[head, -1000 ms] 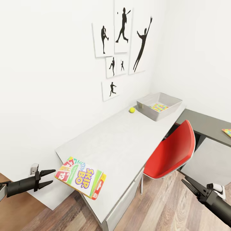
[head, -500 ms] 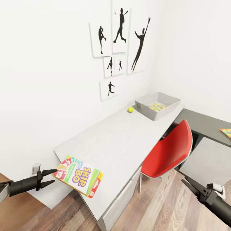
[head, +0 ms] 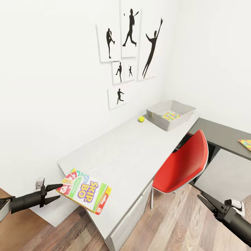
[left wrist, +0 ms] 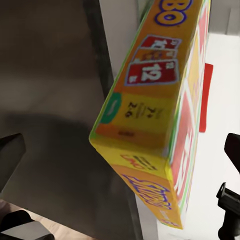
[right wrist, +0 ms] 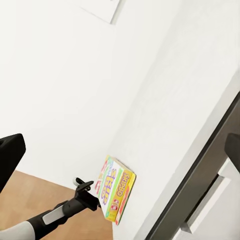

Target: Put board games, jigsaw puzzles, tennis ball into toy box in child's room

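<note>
One Skip-Bo box point(head: 84, 191) lies on the near corner of the table point(head: 129, 153), overhanging its edge. The left gripper point(head: 55, 193) gapes wide around the box's end; the right gripper point(head: 204, 199) hangs open. One tennis ball point(head: 141, 119) sits beside the toy box point(head: 170, 114), which holds one jigsaw point(head: 172, 115); a second jigsaw point(head: 246, 143) lies on the dark section.

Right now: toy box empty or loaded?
Loaded, partly. The toy box at the table's far end holds one multicoloured jigsaw puzzle; the tennis ball sits outside, beside it.
</note>
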Robot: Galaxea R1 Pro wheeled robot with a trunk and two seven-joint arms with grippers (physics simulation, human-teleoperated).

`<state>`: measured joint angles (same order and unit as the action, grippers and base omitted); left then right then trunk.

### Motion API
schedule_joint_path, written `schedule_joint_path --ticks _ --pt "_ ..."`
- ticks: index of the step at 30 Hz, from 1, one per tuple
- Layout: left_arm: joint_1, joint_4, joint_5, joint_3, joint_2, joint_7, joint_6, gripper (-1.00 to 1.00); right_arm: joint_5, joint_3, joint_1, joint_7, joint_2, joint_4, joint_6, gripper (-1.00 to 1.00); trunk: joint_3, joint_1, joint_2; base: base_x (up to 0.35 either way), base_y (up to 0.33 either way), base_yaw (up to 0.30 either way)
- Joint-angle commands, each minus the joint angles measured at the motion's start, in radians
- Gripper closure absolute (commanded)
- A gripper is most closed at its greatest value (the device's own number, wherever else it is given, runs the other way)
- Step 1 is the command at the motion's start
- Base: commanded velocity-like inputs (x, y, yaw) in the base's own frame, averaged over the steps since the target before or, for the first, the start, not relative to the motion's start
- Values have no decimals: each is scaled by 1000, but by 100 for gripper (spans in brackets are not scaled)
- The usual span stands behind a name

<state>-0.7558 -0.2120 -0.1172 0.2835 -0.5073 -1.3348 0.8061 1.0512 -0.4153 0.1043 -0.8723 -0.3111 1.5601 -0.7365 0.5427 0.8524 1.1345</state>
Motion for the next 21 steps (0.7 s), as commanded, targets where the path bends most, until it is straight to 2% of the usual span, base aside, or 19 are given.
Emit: schedule_joint_path --ticks 1,7,8,17,21 --pt "0 0 -7 -4 0 -1 10 -100 5 0 0 1 0 0 -6 -100 1 0 1 0 -74 0" --pt "0 0 -7 -4 0 -2 10 -100 5 0 0 1 0 0 -6 -100 1 0 1 0 -92 0" --pt "0 0 -7 -4 -1 -3 10 100 5 0 0 1 0 0 -6 -100 1 0 1 0 -23 0" --pt "0 0 -8 -4 -2 -4 10 100 5 0 0 1 0 0 -6 -100 1 0 1 0 -4 0" --pt "0 -2 -8 -3 -1 -6 10 100 5 0 0 1 0 0 -6 -100 -12 -15 -27 0 0 0"
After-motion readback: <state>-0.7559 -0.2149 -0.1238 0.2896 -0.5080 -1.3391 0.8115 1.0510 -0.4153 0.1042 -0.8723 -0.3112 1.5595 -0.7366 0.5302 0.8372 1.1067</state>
